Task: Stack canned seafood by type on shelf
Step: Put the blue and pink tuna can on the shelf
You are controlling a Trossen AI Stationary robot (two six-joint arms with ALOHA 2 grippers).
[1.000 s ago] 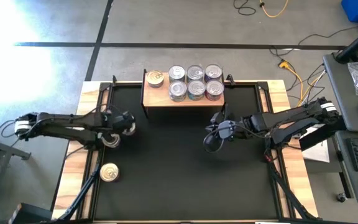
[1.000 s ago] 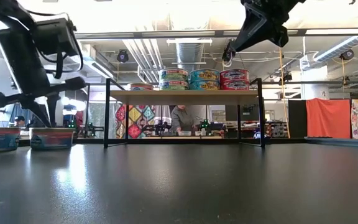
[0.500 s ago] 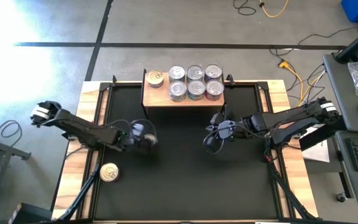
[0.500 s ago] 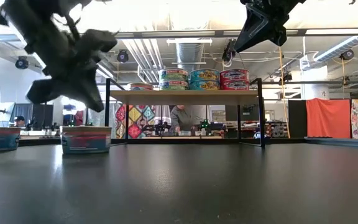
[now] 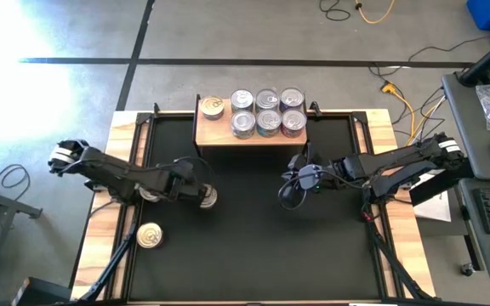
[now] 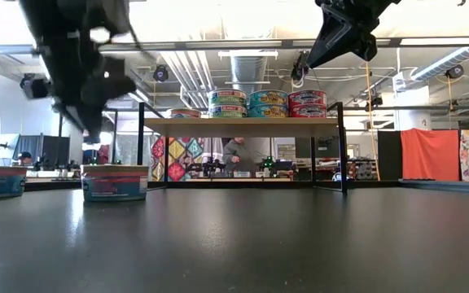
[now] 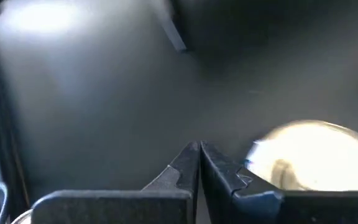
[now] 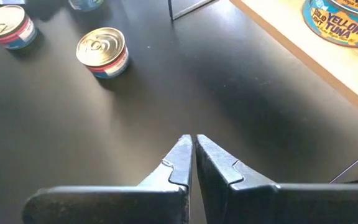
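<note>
The light-wood shelf (image 5: 249,134) stands at the table's far edge and carries several cans (image 5: 267,111), two stacked in each silver-lidded pile in the low view (image 6: 267,103). A gold-lidded can (image 5: 209,198) with a blue and red label (image 6: 114,184) rests on its base on the black table. My left gripper (image 5: 200,192) is shut just beside and above it (image 6: 94,134); in the left wrist view the can (image 7: 312,155) shows next to the shut fingers (image 7: 199,147). My right gripper (image 5: 286,195) hangs shut over the table's middle (image 8: 191,138).
A gold-lidded can (image 5: 150,235) sits near the table's left edge, and another can (image 5: 148,195) lies partly under my left arm. Wooden borders (image 5: 100,246) flank the black top. Beyond the table, a person (image 6: 238,155) shows in the room.
My left gripper, staying shut, has swept toward the table's right edge, rolling its wrist, and has then risen. A can has slid along the table to the right with it and now stands still below the fingertips.
</note>
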